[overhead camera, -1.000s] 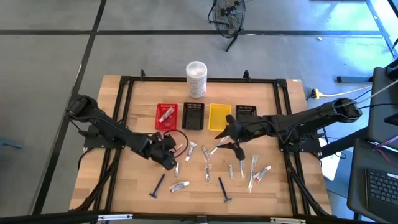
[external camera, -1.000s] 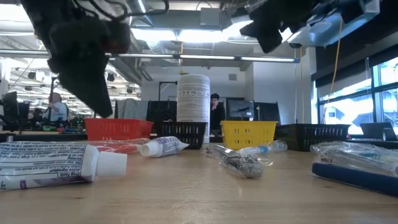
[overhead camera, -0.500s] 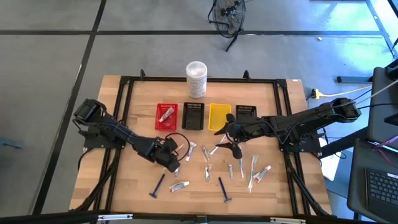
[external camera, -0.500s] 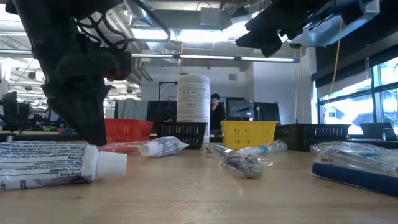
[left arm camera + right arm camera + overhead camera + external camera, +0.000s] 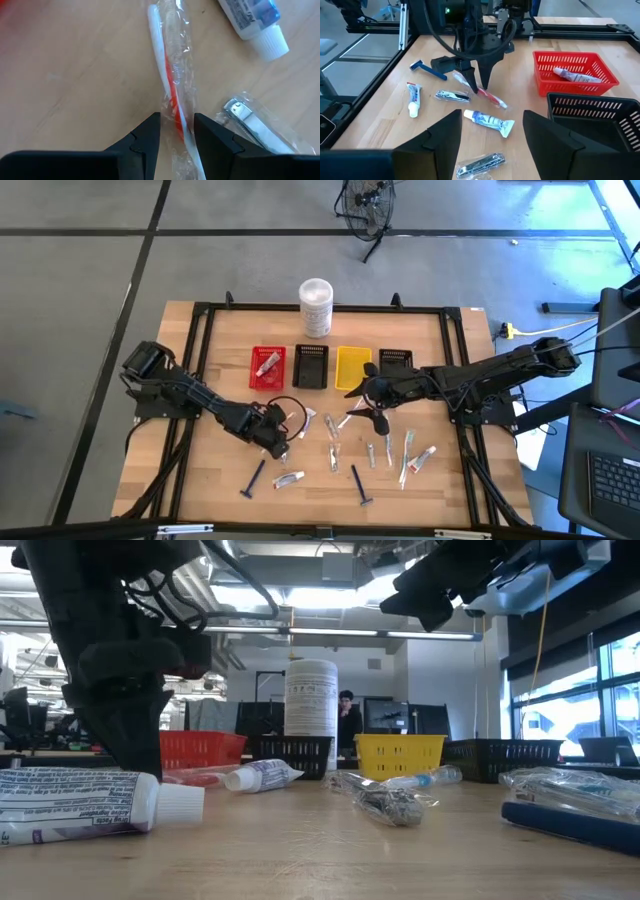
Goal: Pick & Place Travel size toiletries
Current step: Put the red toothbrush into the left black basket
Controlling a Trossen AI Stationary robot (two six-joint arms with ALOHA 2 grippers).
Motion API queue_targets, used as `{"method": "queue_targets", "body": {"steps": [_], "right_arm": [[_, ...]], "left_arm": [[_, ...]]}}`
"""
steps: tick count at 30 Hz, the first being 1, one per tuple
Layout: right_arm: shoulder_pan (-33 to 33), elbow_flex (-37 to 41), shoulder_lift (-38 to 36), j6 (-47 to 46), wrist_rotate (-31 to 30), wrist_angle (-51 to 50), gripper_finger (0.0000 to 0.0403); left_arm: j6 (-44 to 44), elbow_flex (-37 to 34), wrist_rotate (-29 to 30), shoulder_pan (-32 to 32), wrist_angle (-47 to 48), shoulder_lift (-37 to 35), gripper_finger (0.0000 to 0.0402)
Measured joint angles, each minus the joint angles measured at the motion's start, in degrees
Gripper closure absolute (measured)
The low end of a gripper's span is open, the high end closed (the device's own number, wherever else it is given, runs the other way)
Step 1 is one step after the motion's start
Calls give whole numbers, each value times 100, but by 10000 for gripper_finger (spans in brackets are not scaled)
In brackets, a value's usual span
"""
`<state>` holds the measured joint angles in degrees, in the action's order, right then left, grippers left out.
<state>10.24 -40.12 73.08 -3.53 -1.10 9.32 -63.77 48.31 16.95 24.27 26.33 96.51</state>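
Barely begun: one tube binned, rest loose.
High: tube [image 5: 267, 362] in red basket [image 5: 254, 369]; others scattered on table [image 5: 440, 485]. Left wrist: left gripper [image 5: 176, 129] apart, straddling wrapped toothbrush [image 5: 170, 75], unclamped. Right wrist: right gripper [image 5: 492, 127] wide apart, empty, raised near baskets.

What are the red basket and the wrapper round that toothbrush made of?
The red basket looks like moulded plastic: thin, evenly slotted walls with a slight gloss. The wrapper round the toothbrush seems to be thin clear film, crinkled and shiny.
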Motion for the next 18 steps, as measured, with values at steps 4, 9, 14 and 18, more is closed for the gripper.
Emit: {"method": "queue_targets", "body": {"steps": [4, 9, 14, 18], "right_arm": [[0, 0, 0, -2, 0, 0, 186], [0, 0, 0, 0, 0, -2, 182], [0, 0, 0, 0, 0, 0, 189], [0, 0, 0, 0, 0, 0, 196]], "left_arm": [[3, 0, 27, 0, 6, 50, 296], [36, -9, 24, -4, 53, 29, 342], [87, -16, 61, -4, 90, -35, 377], [247, 22, 24, -4, 87, -299, 378]]}}
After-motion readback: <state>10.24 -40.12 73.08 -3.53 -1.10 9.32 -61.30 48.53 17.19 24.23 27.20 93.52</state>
